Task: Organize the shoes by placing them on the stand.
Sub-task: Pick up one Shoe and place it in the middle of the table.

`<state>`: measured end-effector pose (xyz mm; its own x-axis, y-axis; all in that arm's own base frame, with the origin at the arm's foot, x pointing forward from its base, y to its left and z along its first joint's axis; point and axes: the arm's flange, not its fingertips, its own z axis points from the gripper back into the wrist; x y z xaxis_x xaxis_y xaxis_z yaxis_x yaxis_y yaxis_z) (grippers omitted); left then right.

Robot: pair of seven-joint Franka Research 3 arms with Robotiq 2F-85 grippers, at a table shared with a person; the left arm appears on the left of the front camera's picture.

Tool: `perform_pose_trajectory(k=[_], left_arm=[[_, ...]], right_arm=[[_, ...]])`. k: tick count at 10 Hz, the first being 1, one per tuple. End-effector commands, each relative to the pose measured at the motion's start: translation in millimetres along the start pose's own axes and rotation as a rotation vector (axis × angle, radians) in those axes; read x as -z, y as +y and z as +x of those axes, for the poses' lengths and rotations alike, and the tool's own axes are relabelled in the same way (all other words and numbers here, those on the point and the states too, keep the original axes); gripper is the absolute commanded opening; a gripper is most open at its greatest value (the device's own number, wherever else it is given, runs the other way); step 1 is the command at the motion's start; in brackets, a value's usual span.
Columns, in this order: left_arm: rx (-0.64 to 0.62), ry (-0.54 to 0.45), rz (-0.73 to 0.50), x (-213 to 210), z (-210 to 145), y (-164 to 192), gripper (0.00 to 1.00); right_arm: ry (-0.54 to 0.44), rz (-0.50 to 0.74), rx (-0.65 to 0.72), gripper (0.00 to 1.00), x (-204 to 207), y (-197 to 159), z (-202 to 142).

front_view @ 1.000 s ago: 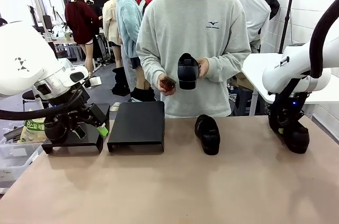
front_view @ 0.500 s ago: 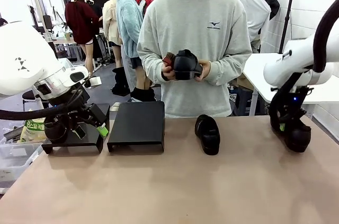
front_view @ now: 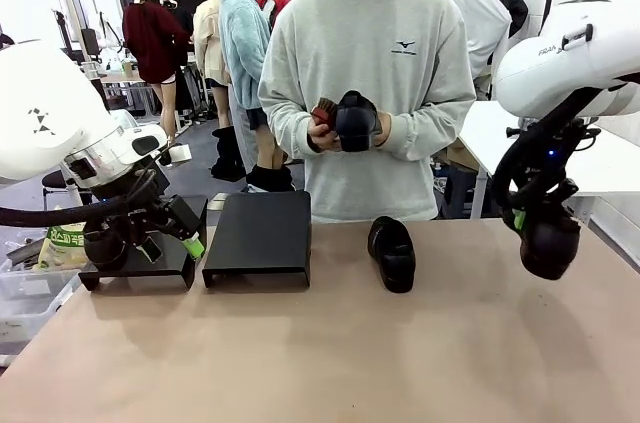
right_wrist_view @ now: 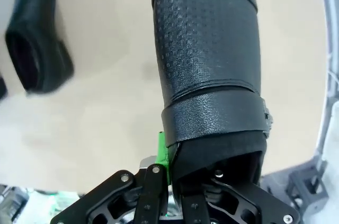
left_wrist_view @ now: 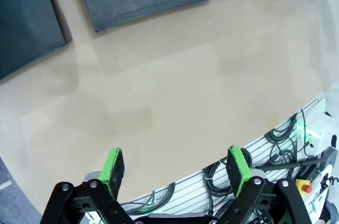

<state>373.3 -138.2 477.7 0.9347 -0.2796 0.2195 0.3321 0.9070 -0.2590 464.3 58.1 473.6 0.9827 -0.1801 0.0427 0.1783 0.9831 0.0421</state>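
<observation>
Table | shoe hangs from right gripper, heel rim pinched

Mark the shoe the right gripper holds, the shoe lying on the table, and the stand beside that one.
Held shoe (front_view: 550, 243): front view, toe end.
Table shoe (front_view: 397, 271): front view, toe.
Stand (front_view: 258, 231): front view, top plate.
</observation>
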Motion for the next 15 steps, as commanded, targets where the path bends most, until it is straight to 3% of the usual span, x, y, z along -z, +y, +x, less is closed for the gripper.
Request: perform_pose_trajectory(k=[1, 2, 5, 6, 7, 8, 11, 12, 14, 15], left_arm=[[0.009, -0.015, 0.000, 2.4, -1.9, 2.1, 1.00], [0.009, -0.015, 0.000, 2.4, -1.9, 2.1, 1.00], [0.009, -0.015, 0.000, 2.4, -1.9, 2.1, 1.00], [0.009, -0.015, 0.000, 2.4, -1.9, 2.1, 1.00], [0.009, -0.015, 0.000, 2.4, -1.9, 2.1, 1.00], [0.009, -0.015, 0.000, 2.4, -1.9, 2.1, 1.00], [0.009, -0.015, 0.000, 2.4, -1.9, 2.1, 1.00], [0.009, -0.015, 0.000, 2.4, -1.9, 2.1, 1.00], [0.009, -0.015, 0.000, 2.4, -1.9, 2.1, 1.00], [0.009, -0.015, 0.000, 2.4, -1.9, 2.1, 1.00]], right_arm=[[0.079, -0.050, 0.059, 0.00, 6.2, 2.4, -24.7], [0.000, 0.000, 0.000, 0.00, 0.0, 0.0, 0.0], [0.000, 0.000, 0.000, 0.00, 0.0, 0.0, 0.0], [0.024, -0.014, 0.012, 0.00, 3.6, 0.6, -11.2], [0.104, -0.002, 0.016, 0.00, 2.4, 28.1, -20.2], [0.128, -0.066, 0.053, 0.00, -1.9, 51.0, -37.2], [0.109, -0.087, 0.120, 0.00, -18.9, 96.0, -110.1], [0.198, 0.004, 0.094, 0.00, -18.4, 104.5, -125.5], [0.218, -0.011, -0.029, 0.00, -2.6, 144.0, -150.0], [0.184, -0.034, -0.082, 0.00, 5.4, 166.3, -159.8]])
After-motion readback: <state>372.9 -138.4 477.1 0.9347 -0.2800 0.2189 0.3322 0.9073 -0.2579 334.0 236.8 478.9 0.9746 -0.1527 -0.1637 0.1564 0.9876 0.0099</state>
